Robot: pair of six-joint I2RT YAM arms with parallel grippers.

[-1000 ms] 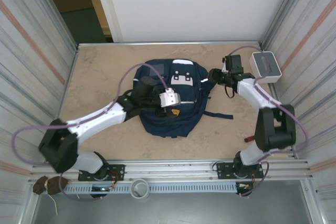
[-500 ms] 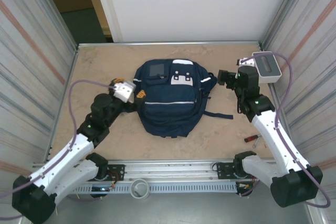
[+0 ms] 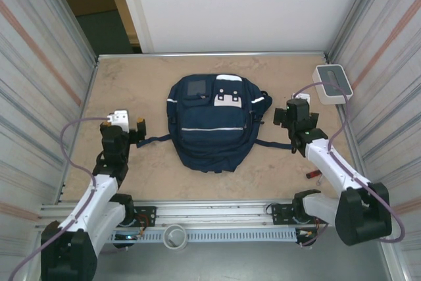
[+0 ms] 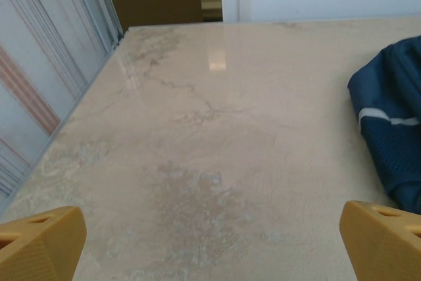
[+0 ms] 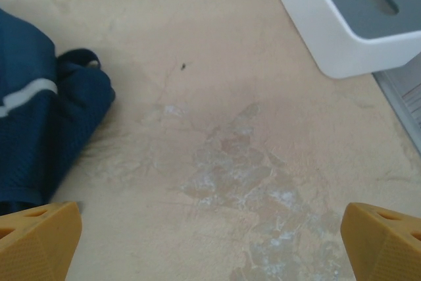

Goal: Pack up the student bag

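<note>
The student bag (image 3: 210, 123), navy with thin white stripes, lies flat in the middle of the table, its straps trailing left and right. My left gripper (image 3: 123, 126) is at the bag's left, apart from it, open with nothing between its orange fingertips (image 4: 39, 241). In the left wrist view the bag's edge (image 4: 388, 129) is at the right. My right gripper (image 3: 294, 115) is at the bag's right, also open and holding nothing, over bare table (image 5: 230, 182). A fold of the bag (image 5: 39, 116) lies at the left of the right wrist view.
A white-grey box (image 3: 333, 83) (image 5: 355, 18) stands at the back right corner, just beyond the right gripper. A small red item (image 3: 314, 175) lies near the right arm's base. Ribbed metal walls (image 3: 39, 97) close both sides, and a white panel stands at the back.
Both arms have drawn back from the bag to its two sides, the left from on top of it. Both grippers have opened wide.
</note>
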